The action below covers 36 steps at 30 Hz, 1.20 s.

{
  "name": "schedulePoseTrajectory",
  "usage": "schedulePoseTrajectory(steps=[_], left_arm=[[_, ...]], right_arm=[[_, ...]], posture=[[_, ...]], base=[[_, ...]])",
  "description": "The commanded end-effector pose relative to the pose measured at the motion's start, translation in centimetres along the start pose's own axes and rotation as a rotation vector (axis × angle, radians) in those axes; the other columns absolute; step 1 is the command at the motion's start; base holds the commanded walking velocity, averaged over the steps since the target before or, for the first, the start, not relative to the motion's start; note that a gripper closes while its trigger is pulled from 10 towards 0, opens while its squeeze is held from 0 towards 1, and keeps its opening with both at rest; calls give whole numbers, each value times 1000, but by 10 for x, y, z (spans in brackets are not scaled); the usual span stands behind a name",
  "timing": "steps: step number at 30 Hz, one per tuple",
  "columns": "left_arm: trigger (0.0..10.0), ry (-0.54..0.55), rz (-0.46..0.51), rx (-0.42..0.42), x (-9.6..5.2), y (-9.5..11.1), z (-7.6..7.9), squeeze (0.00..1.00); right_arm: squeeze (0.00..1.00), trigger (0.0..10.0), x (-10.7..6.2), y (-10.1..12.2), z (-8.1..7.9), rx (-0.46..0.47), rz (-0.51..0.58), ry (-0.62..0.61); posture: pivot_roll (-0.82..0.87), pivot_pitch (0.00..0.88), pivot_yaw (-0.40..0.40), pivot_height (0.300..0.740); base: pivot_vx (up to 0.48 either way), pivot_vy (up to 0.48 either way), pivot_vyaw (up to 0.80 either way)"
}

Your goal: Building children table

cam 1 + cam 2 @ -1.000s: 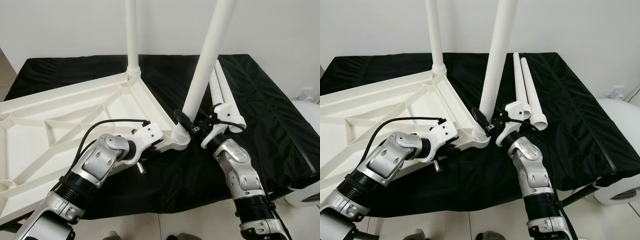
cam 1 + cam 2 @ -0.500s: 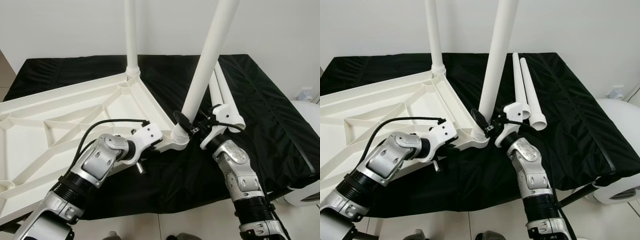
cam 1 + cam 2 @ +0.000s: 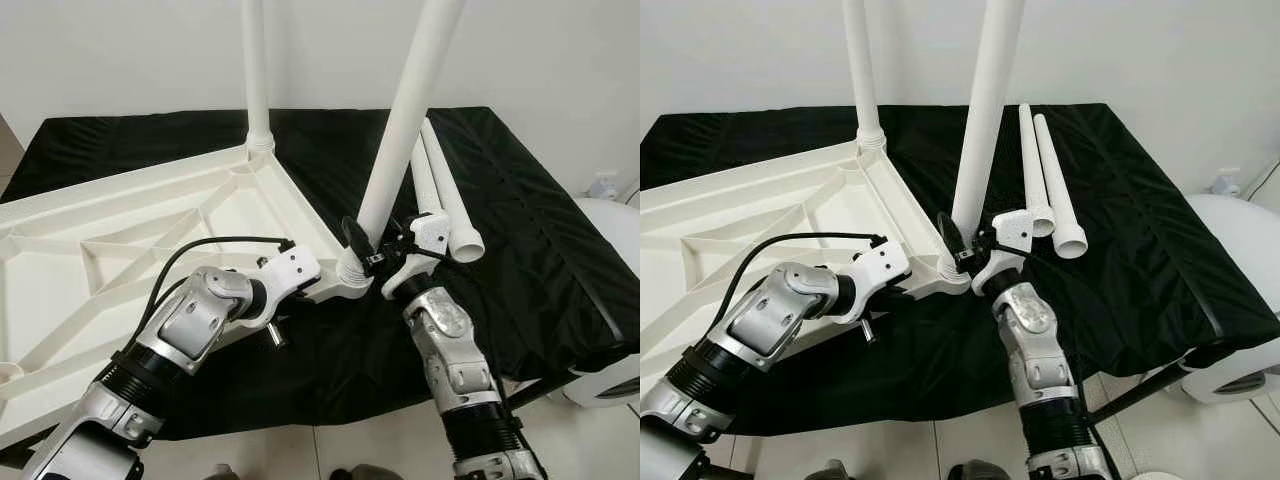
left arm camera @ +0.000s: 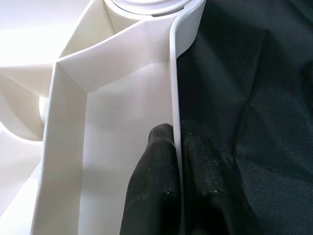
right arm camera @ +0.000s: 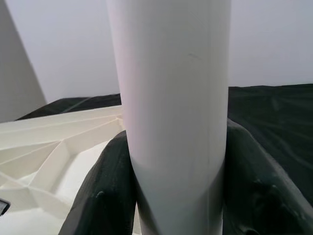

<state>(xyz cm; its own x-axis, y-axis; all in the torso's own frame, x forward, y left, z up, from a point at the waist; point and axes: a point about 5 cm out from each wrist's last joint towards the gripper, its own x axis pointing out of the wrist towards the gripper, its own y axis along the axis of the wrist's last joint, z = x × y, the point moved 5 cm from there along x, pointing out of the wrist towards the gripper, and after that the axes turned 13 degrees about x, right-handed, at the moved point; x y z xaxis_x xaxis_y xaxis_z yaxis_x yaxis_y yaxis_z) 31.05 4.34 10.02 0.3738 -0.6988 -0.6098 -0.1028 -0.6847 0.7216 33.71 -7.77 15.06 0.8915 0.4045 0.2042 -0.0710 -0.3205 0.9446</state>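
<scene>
Since a second ago the right gripper has only turned a little and the near table leg [image 3: 400,140] stands at about the same angle, its foot seated in the corner socket [image 3: 350,270] of the upturned white tabletop [image 3: 120,260]. Clamped on that leg just above the socket is the right gripper [image 3: 368,252], one black finger [image 5: 105,191] pressed on each side of the white tube (the wrist view shows the tube wedged tight between them).

Along the tabletop's edge from that socket, the left gripper [image 4: 182,147] pinches the thin rim wall, one finger [image 4: 151,181] inside the tray-like underside, the other outside over the black cloth [image 3: 520,220]; its jaws are narrow, holding the rim.

Beyond the left gripper, at the far corner, a second leg [image 3: 255,70] stands upright in its own socket. Just beyond the right gripper, two loose legs [image 3: 440,185] lie side by side on the cloth, touching, their wider ends toward the robot.

Past the cloth's edge, on the right arm's side, sits a rounded white object [image 3: 610,380].
</scene>
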Motion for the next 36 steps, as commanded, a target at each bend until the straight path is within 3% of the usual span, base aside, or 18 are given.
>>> schedulePoseTrajectory(steps=[1,12,22,30,36], left_arm=[[10000,54,60,58,-6,23,-10,0],[10000,66,54,51,-11,21,-12,0],[10000,92,59,39,-12,25,-16,0],[10000,109,59,35,-14,25,-21,0],[10000,128,66,31,-15,28,-27,0]], right_arm=[[0,10000,-17,-60,-2,81,-220,-54],[0,10000,-12,-55,-16,69,-159,-95],[0,10000,-14,-53,-29,29,-130,-54],[0,10000,-19,-54,-25,30,-122,-60],[0,10000,-19,-48,-16,25,-74,-160]], posture=[[42,52,-24,740],[55,76,-34,740],[52,82,-48,740],[43,79,-53,740],[42,77,-52,740]], base=[[0,0,0],[0,0,0],[0,0,0],[0,0,0],[0,0,0]])
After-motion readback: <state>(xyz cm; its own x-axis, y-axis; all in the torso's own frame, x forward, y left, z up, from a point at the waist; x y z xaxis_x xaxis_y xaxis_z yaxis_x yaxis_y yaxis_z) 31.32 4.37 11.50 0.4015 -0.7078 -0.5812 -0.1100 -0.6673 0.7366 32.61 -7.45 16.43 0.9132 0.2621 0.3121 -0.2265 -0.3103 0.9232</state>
